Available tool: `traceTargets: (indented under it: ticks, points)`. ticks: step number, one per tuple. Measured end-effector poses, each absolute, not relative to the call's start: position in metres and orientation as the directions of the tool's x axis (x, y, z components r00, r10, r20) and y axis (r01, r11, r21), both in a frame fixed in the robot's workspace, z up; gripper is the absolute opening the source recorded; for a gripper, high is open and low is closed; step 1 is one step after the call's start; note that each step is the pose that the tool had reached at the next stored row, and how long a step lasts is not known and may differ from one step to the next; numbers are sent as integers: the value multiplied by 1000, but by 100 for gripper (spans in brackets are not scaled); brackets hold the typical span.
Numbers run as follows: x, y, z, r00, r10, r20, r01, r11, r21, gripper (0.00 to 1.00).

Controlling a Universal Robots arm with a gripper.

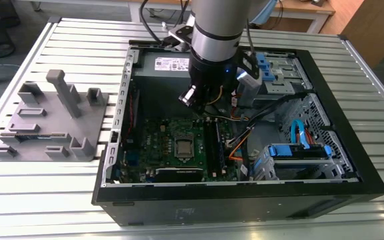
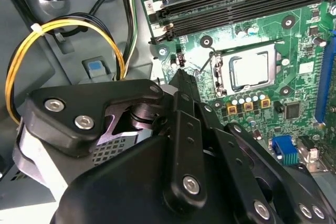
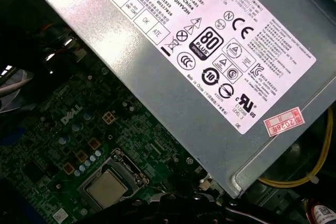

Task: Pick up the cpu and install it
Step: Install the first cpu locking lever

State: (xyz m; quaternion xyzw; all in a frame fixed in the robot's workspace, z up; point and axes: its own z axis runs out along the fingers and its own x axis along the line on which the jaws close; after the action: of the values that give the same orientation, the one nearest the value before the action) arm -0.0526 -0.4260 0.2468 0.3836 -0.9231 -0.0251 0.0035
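The cpu is a small square chip with a pale silvery top, lying flat in the metal-framed socket of the green board inside the open computer case. In both wrist views the cpu rests seated in the socket frame. My gripper hangs above the board's far edge, some way up and back from the cpu, close to the power supply. In the second wrist view the gripper's black linkage fills the foreground, with the cpu beyond its tip.
A grey plastic holder with upright posts sits on the slatted table at the exterior view's left. The grey power supply lines the case's back. Yellow and black cables loop beside the gripper. Blue drive brackets fill the case's right.
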Motion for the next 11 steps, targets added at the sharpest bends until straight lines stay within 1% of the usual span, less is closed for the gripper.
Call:
traceTargets:
  ticks: [11]
  points:
    - [-55, -427, 241, -706, -708, -11, -708, 705, 47, 11]
